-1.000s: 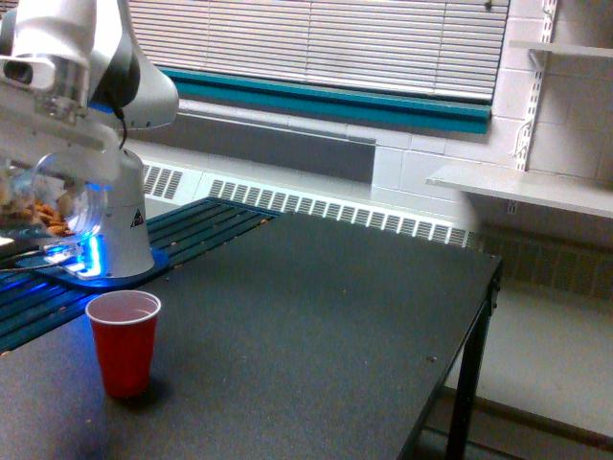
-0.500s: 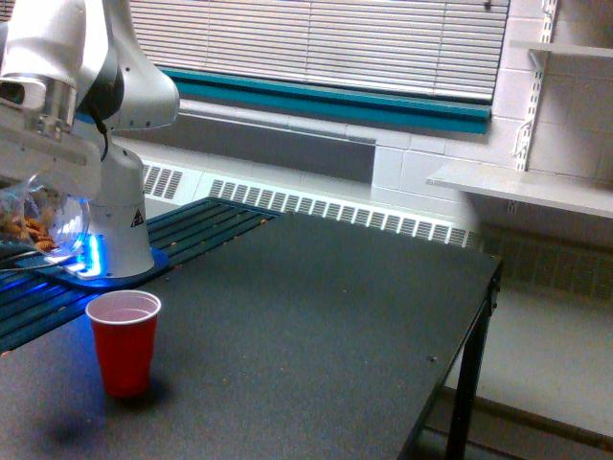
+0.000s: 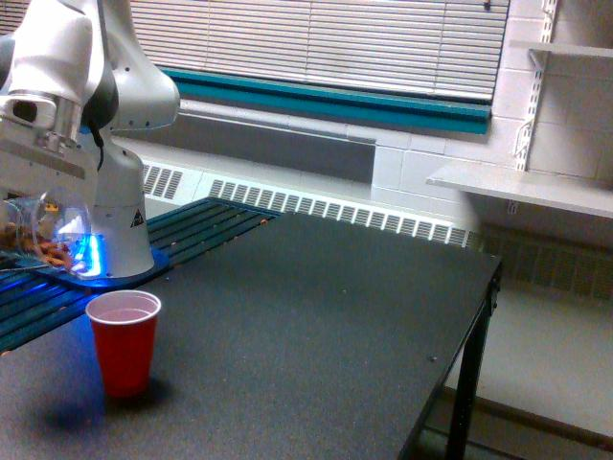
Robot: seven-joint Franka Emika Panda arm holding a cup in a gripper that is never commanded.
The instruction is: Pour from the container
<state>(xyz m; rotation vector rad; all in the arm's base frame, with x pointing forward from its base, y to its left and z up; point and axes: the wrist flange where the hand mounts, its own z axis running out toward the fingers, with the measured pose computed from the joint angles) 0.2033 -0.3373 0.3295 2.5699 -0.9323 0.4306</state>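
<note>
Here, at the exterior view's left edge: a clear, see-through plastic tumbler [image 3: 34,230], tipped on its side, brownish bits inside, carried under the white robot arm's end effector [image 3: 24,192]. Fingers hidden by the wrist housing and the frame edge, so grip state impossible to tell. Below and to the exterior view's right, close to the tumbler: an opaque red plastic party cup [image 3: 124,341], upright on the dark tabletop [image 3: 326,326].

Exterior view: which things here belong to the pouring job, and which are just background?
Part of the job:
- clear container, held in the gripper, brownish pieces inside
- red cup, upright on the table

Background:
- wall shelf
- window blinds
- radiator vent
</note>
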